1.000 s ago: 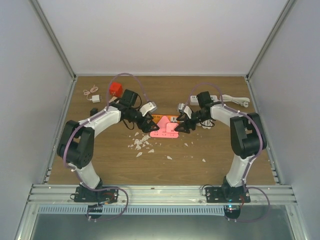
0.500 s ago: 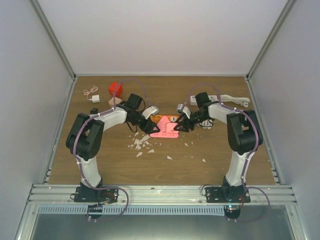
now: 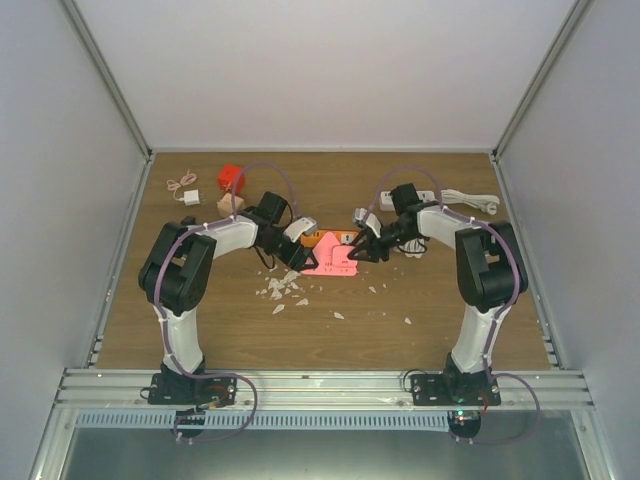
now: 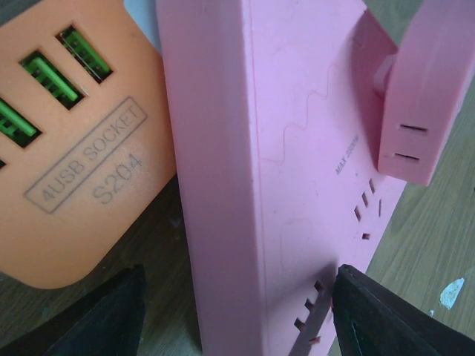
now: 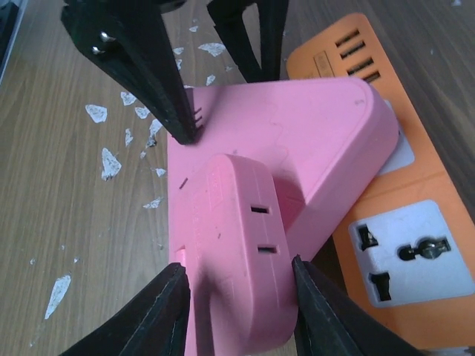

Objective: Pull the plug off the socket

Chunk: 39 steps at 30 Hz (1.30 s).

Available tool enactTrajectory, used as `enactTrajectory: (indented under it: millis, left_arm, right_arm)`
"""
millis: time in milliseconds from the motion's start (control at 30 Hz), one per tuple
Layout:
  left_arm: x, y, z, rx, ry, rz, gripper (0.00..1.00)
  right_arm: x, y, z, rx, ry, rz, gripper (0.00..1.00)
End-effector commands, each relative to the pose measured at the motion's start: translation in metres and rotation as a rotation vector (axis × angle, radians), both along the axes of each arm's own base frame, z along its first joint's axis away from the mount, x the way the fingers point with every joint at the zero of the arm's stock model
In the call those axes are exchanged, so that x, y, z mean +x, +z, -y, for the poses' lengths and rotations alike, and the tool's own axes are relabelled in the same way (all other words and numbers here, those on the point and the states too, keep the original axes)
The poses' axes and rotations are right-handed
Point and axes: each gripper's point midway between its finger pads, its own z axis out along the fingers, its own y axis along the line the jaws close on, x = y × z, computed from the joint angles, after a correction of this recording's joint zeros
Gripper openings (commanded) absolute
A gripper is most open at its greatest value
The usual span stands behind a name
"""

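Right gripper (image 5: 237, 263) is pinching the pink plug (image 5: 237, 222) by its flat sides — probably light, rigid, slippery plastic — seated in the pink socket (image 5: 297, 141), which the spread left gripper (image 4: 239, 271) is straddling beside the orange strip (image 5: 415, 245).

Two arms, left arm (image 3: 215, 237) and right arm (image 3: 447, 221), white shells, bulky black joints, lilac cables (image 3: 266, 165) looped alongside, black bolted bases (image 3: 190, 388), black tapered end effector fingers (image 5: 156, 315)

Left wrist view crops the pink socket (image 4: 245, 148).
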Motion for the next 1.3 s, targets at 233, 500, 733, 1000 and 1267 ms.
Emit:
enactTrajectory:
  millis: [233, 500, 733, 1000, 1267]
  left_arm:
    - [0.005, -0.002, 0.008, -0.018, 0.010, -0.010, 0.69]
    - [-0.001, 0.025, 0.015, -0.125, -0.042, 0.044, 0.69]
    - [-0.004, 0.073, 0.021, -0.226, -0.155, 0.294, 0.74]
    - [-0.029, 0.096, 0.031, -0.271, -0.428, 0.599, 0.77]
    - [-0.045, 0.086, 0.061, -0.234, -0.650, 0.779, 0.69]
  right_arm:
    - [-0.024, 0.028, -0.011, 0.015, 0.095, 0.135, 0.33]
    - [-0.038, 0.022, -0.011, -0.014, 0.130, 0.183, 0.32]
    - [-0.039, 0.021, -0.010, -0.026, 0.121, 0.227, 0.34]
    - [-0.038, 0.018, -0.010, -0.031, 0.108, 0.240, 0.35]
    - [-0.039, 0.020, -0.011, -0.015, 0.112, 0.230, 0.35]
